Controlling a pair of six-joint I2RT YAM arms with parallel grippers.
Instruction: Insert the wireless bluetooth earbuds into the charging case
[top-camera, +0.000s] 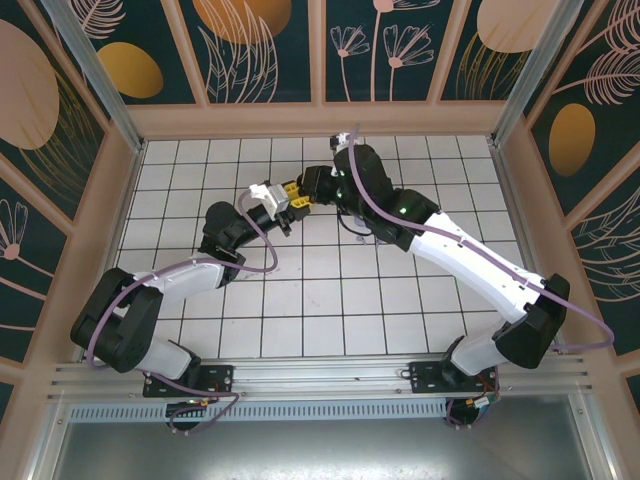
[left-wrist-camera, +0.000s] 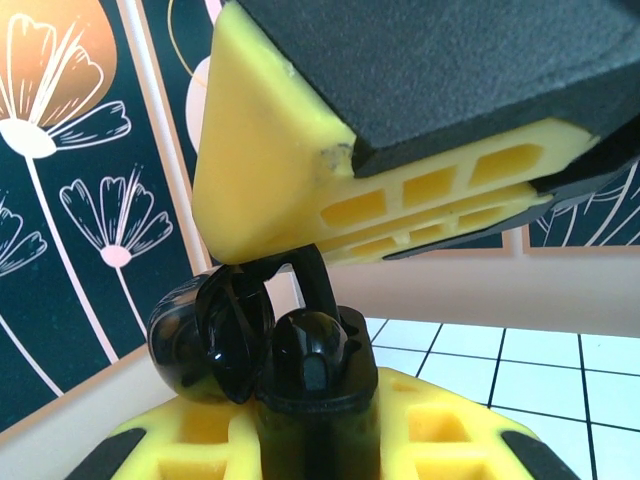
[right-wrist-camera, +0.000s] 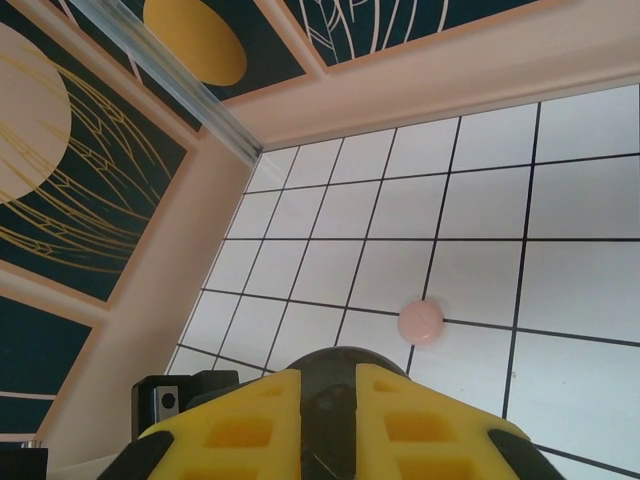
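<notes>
No lettering is legible (wall panels (top-camera: 250, 50) bear flower drawings)

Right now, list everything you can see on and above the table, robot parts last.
table: one, white tiles, dark grid lines
black charging case: one, black, lid open, held off the table by the left gripper
black earbud: one, black, stem pinched by the right gripper, at the case's mouth
pink round item: one, pink, lying on the table
left gripper: one, yellow fingers, shut on the case
right gripper: one, yellow fingers, shut on the earbud
</notes>
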